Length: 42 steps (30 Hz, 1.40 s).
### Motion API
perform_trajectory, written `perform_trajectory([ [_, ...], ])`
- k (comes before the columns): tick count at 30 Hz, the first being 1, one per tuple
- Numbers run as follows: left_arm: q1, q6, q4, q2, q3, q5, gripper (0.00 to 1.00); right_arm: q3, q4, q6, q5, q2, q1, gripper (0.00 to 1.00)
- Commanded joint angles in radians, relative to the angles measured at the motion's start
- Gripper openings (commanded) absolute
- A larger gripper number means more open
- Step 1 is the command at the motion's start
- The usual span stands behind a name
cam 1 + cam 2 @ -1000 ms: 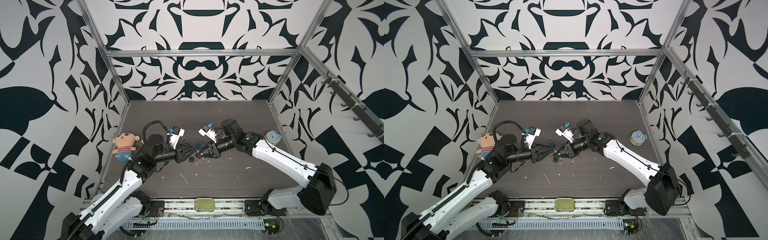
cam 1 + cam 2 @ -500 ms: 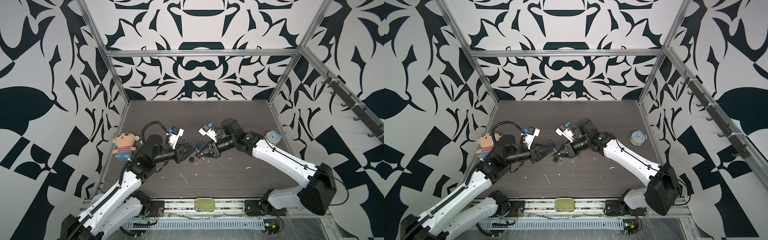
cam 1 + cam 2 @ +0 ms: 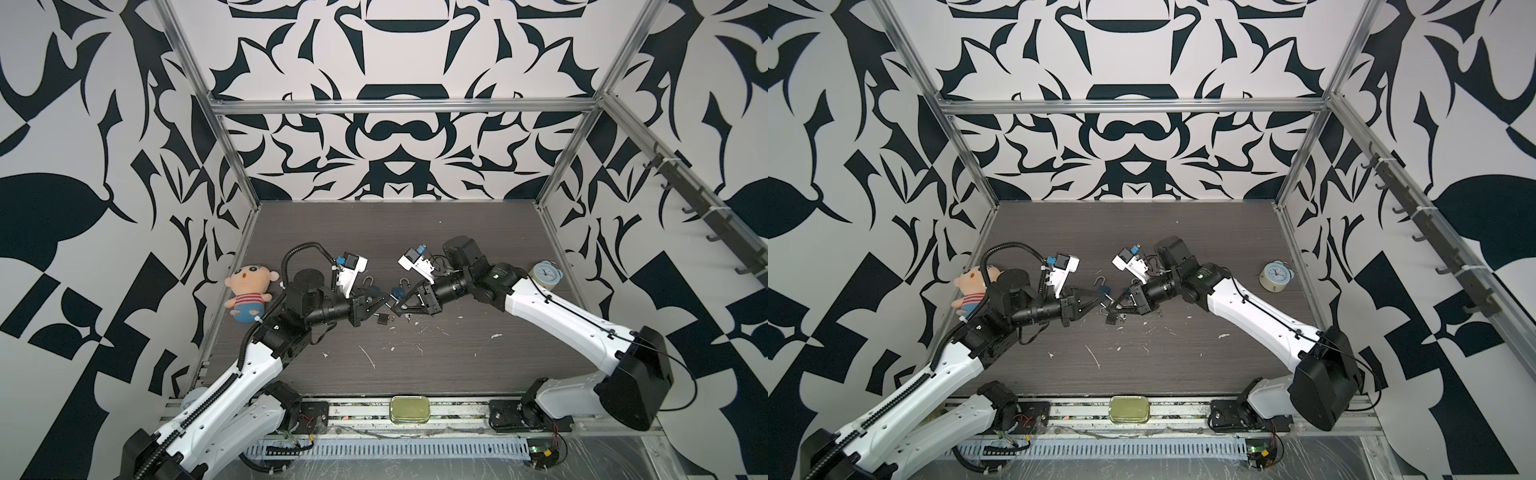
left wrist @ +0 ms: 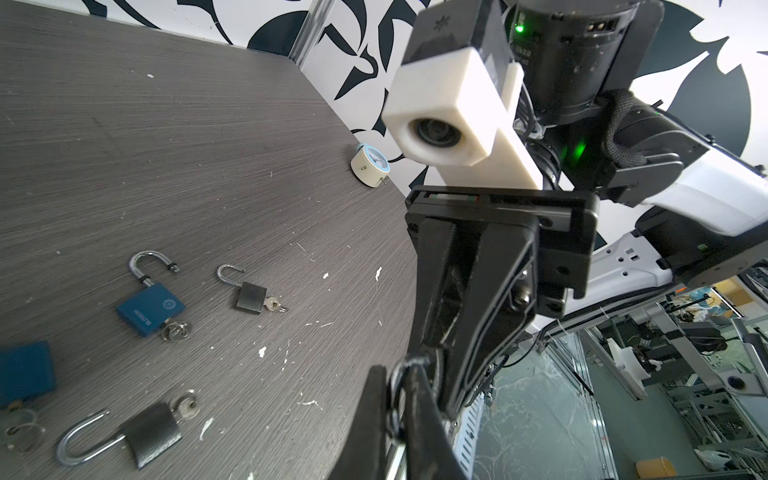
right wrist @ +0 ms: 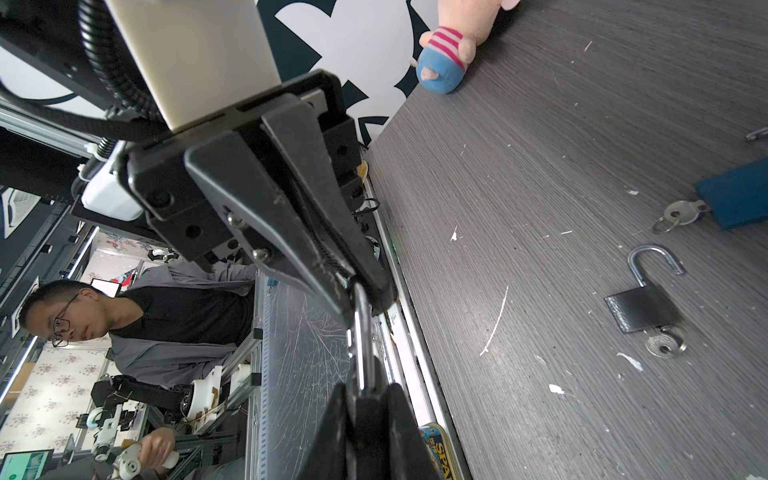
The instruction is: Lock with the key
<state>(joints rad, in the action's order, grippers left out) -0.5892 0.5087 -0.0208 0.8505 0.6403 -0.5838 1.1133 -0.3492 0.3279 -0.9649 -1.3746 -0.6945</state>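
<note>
My right gripper [image 5: 365, 419] is shut on the black body of a small padlock [image 5: 365, 399], held off the dark table [image 3: 457, 353]. The padlock's steel shackle [image 5: 360, 328] sticks out toward my left gripper [image 4: 395, 399], which is shut on the shackle's loop [image 4: 401, 370]. The two grippers meet tip to tip in both top views, left gripper [image 3: 387, 299] against right gripper [image 3: 395, 308]. The held padlock's keyhole is hidden. Other open padlocks lie below, each with a key in it: a blue one [image 4: 149, 307] with its key [image 4: 176, 332] and a black one [image 5: 642, 307] with its key [image 5: 665, 343].
A plush doll [image 3: 249, 293] lies by the left wall and a small alarm clock [image 3: 546, 274] by the right wall. A gold tin [image 3: 409, 409] sits on the front rail. More open padlocks [image 4: 249, 297] [image 4: 151, 432] and white flecks lie under the grippers.
My left gripper's jaws have closed onto the shackle. Both arms have stayed almost where they were, and the right gripper's hold on the padlock is unchanged.
</note>
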Motion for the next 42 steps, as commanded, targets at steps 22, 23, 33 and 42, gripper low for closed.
perform_trajectory([
  [22, -0.004, 0.002, -0.029, 0.059, -0.025, 0.007, 0.0, -0.037, 0.276, 0.187, -0.173, 0.108, -0.009, 0.0],
  [23, -0.003, 0.005, -0.031, 0.061, -0.025, 0.005, 0.0, -0.039, 0.279, 0.187, -0.17, 0.109, -0.009, 0.0],
  [33, -0.004, 0.039, -0.05, 0.065, -0.049, -0.031, 0.0, -0.041, 0.353, 0.227, -0.149, 0.106, -0.009, 0.0],
  [42, -0.011, 0.078, -0.061, 0.048, -0.095, -0.067, 0.0, -0.036, 0.408, 0.244, -0.113, 0.092, -0.008, 0.0],
])
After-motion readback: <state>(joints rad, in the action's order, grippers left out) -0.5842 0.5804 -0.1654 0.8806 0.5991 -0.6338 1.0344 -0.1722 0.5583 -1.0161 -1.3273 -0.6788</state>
